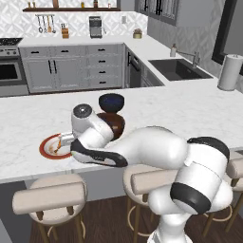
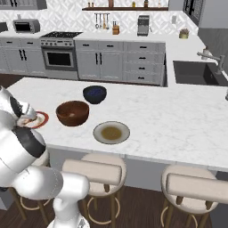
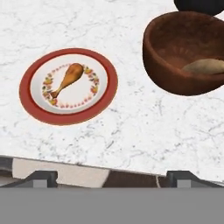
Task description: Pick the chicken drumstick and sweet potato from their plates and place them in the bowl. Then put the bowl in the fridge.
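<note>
Gripper (image 3: pixel 109 177) spread wide, empty, tips barely visible, sweet potato (image 3: pixel 205 66) half-hidden by bowl (image 3: pixel 175 83) wall

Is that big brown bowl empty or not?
Not empty: the brown bowl already holds the sweet potato, lying inside against its wall in the hand view.

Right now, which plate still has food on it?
The round red-rimmed plate: golden drumstick lies on it. The grey-green plate is bare.
</note>
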Robot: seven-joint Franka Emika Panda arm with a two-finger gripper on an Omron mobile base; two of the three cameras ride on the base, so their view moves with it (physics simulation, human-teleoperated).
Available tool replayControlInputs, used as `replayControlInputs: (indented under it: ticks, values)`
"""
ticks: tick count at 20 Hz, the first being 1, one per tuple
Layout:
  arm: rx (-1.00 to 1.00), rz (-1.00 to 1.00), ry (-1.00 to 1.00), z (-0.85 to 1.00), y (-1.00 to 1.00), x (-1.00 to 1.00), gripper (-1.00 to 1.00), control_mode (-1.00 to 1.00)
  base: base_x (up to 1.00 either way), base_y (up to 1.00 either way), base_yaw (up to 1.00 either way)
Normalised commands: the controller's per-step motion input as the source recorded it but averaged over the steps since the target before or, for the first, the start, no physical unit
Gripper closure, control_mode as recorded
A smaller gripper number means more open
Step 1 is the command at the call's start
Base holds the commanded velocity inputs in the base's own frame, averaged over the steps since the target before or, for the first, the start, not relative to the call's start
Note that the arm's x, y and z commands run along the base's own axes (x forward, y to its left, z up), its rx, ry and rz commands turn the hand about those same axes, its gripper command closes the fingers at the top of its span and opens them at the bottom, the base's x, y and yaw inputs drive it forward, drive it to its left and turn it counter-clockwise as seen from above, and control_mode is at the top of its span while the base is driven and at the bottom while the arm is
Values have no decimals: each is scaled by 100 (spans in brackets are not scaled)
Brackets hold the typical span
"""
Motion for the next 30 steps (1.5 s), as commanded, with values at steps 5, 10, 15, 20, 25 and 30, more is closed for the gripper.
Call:
replayControlInputs:
  ticks: [5, 10, 15, 20, 25, 30]
  values:
    - [0, -28, 0, -1, 96, 66, -100, -100, 0, 0, 0]
    - [1, -20, 23, -11, 58, 99, -100, -100, 0, 0, 0]
    - [0, -2, 13, -7, 4, 29, -100, -100, 0, 0, 0]
    - [-1, 0, 3, -38, 15, 38, -100, -100, 0, 0, 0]
    - [0, 0, 2, -72, 3, 26, -100, -100, 0, 0, 0]
    - [2, 0, -1, -45, 0, 33, -100, -100, 0, 0, 0]
